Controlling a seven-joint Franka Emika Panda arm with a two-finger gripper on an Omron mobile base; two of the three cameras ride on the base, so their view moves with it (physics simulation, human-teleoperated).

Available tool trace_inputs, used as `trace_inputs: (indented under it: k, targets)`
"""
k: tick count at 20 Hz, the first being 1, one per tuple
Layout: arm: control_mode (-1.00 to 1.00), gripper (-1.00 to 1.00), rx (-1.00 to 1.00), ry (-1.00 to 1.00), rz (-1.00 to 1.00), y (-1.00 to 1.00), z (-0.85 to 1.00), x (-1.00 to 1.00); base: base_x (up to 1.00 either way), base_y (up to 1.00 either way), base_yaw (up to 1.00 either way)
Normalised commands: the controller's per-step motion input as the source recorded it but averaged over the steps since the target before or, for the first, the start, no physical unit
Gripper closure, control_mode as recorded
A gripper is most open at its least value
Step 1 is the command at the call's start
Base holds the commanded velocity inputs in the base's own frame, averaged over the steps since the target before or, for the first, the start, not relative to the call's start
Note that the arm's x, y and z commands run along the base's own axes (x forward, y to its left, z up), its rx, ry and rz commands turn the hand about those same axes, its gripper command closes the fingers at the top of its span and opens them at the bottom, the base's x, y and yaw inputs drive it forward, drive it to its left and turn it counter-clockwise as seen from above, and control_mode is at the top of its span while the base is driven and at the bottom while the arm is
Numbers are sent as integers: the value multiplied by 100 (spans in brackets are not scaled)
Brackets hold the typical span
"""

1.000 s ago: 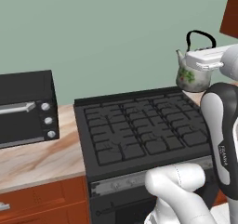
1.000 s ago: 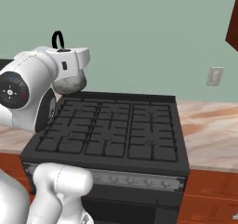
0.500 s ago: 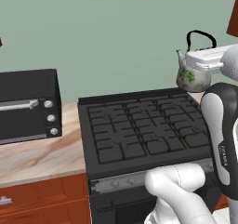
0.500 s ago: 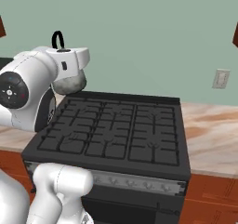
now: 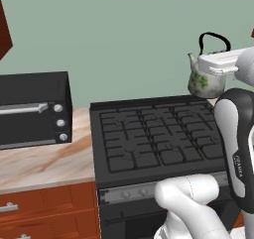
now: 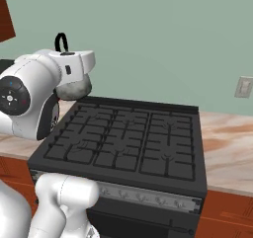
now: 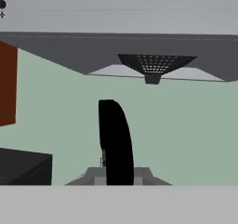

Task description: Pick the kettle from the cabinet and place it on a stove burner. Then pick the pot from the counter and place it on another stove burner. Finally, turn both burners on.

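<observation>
The small cream-white kettle [image 5: 204, 82] with green leaf print hangs in the air, higher than the black stove burners [image 5: 154, 134]. My gripper [image 5: 206, 62] is shut on its thin black handle [image 7: 116, 141]. From the right base view the kettle [image 6: 74, 88] shows partly behind my white hand, over the stove's [image 6: 128, 138] left rear corner. A corner of the reddish-brown cabinet [image 5: 4, 29] shows at the upper left. The pot is out of view.
A black toaster oven [image 5: 30, 109] stands on the marbled counter [image 5: 44, 163] left of the range. More counter [image 6: 227, 148] and a wall outlet [image 6: 243, 86] lie to the right. A grey range hood [image 7: 153, 65] hangs overhead.
The whole picture has shifted, so the base has turned to the left. The stove sits further right in the left base view. The kettle stays gripped at the same height.
</observation>
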Motion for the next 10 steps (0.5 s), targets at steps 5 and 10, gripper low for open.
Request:
trace_inputs:
  k: [5,10]
  targets:
    - [-100,100,0,0,0,0,0,2,0,-1,1]
    - [-100,100,2,1,0,0,0,26,0,0,0]
